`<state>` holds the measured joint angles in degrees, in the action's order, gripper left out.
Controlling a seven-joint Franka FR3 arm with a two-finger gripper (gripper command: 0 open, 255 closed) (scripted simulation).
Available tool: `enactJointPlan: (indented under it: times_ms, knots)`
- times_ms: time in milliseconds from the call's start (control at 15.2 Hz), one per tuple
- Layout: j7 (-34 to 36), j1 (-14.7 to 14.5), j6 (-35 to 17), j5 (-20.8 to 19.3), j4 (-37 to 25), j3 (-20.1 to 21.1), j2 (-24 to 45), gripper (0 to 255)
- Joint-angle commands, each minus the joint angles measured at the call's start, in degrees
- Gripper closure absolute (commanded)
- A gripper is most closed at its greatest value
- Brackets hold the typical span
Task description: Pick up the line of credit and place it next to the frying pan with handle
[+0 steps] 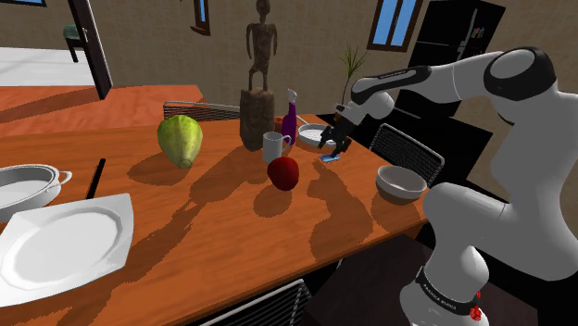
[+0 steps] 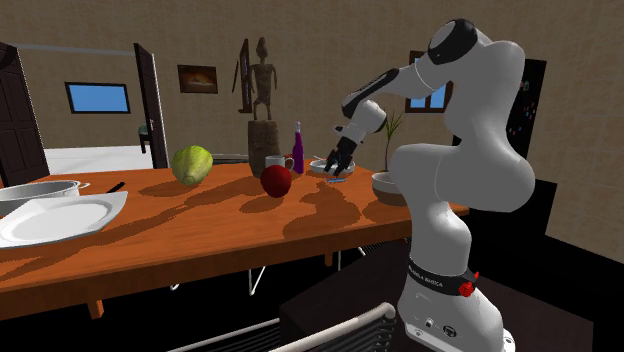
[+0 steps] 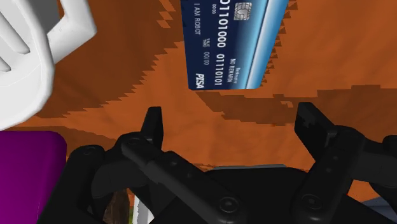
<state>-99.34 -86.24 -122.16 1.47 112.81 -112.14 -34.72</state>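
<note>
The credit card (image 3: 232, 41), dark blue with white numbers and a chip, lies flat on the orange wooden table just beyond my fingertips. My gripper (image 3: 232, 124) is open, its black fingers (image 3: 153, 124) apart and touching nothing. In the shoulder view the gripper (image 1: 333, 145) hovers just above the card (image 1: 330, 159), close beside the pale frying pan (image 1: 313, 137). In the second exterior view the gripper (image 2: 338, 166) hangs over the card (image 2: 337, 181), with the pan (image 2: 323, 166) right behind it.
A purple bottle (image 1: 289, 120), a white mug (image 1: 273, 145), a dark statue on a block (image 1: 258, 83) and a red apple (image 1: 283, 172) crowd the pan's side. A grey bowl (image 1: 400, 182) sits near the table edge. A green cabbage (image 1: 180, 140), a white plate (image 1: 65, 243) and a pot (image 1: 28, 185) lie farther off.
</note>
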Motion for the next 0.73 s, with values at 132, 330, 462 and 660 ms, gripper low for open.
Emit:
enactJointPlan:
  times_ms: [132,330,462,660]
  knots:
    - [-0.8,3.1,6.1,1.1,-3.8,1.9,1.7,0]
    - [-0.8,3.1,6.1,1.1,-3.8,1.9,1.7,0]
    - [-0.8,3.1,6.1,1.0,-3.8,1.9,1.7,0]
    - [-0.8,3.1,6.1,1.0,-3.8,1.9,1.7,0]
